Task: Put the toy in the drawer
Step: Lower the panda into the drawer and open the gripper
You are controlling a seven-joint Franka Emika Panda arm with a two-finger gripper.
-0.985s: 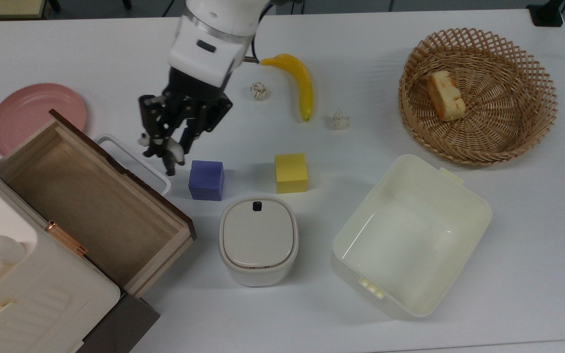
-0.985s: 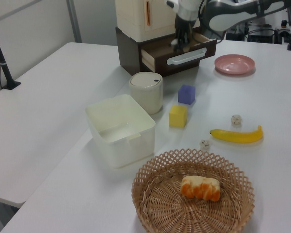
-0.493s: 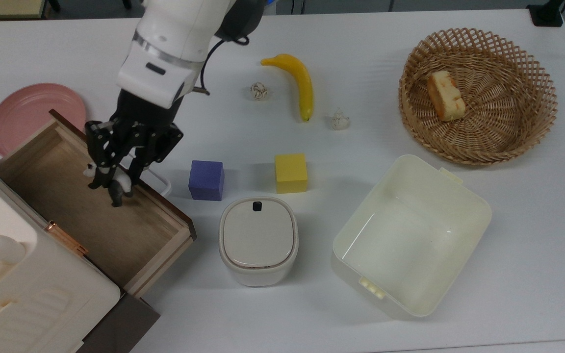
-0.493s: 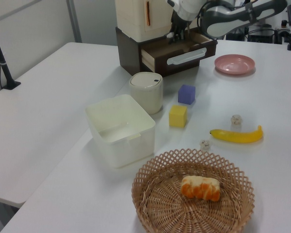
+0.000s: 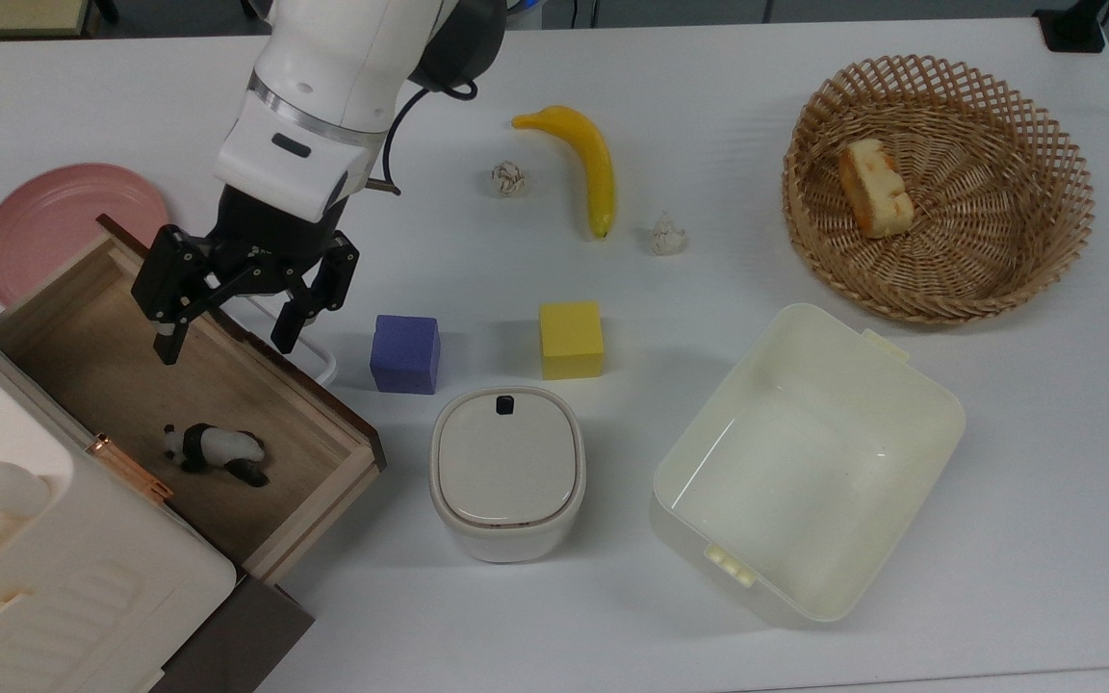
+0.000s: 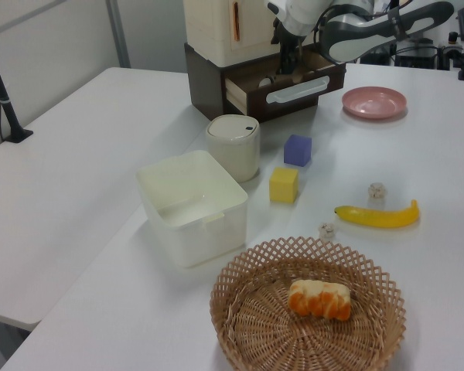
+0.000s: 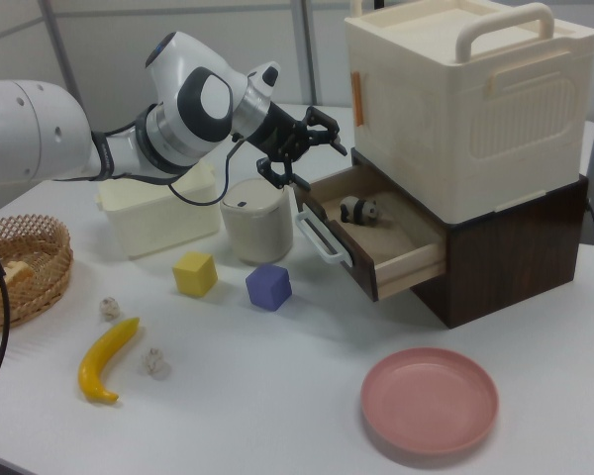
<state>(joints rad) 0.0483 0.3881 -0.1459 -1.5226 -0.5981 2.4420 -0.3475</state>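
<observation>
Top view: toy (image 5: 215, 450) lies on the drawer (image 5: 112, 385) floor, near the cream cabinet (image 5: 54, 587), well below the hand (image 5: 225, 337) as the top view shows it and clear of it. Hand hangs above the drawer's front edge with fingers spread wide, holding nothing; one fingertip (image 5: 166, 348) over the drawer interior, the other (image 5: 283, 339) over the white loop handle (image 5: 275, 322). Purple cube (image 5: 405, 353) sits on the table (image 5: 554, 597) just to the top view's right of the drawer front. Left view: hand (image 6: 286, 68) hangs over the open drawer (image 6: 278, 81) at the far end of the table; toy not made out here. Right view: toy (image 7: 358, 210) rests inside the drawer (image 7: 386, 237), toward its back, in front of the cabinet (image 7: 465, 109). Hand (image 7: 295, 155) is up and to the right view's left of the toy, above the dark front panel, fingers apart, touching nothing. Pink plate (image 7: 431, 401) lies on the table in front.
</observation>
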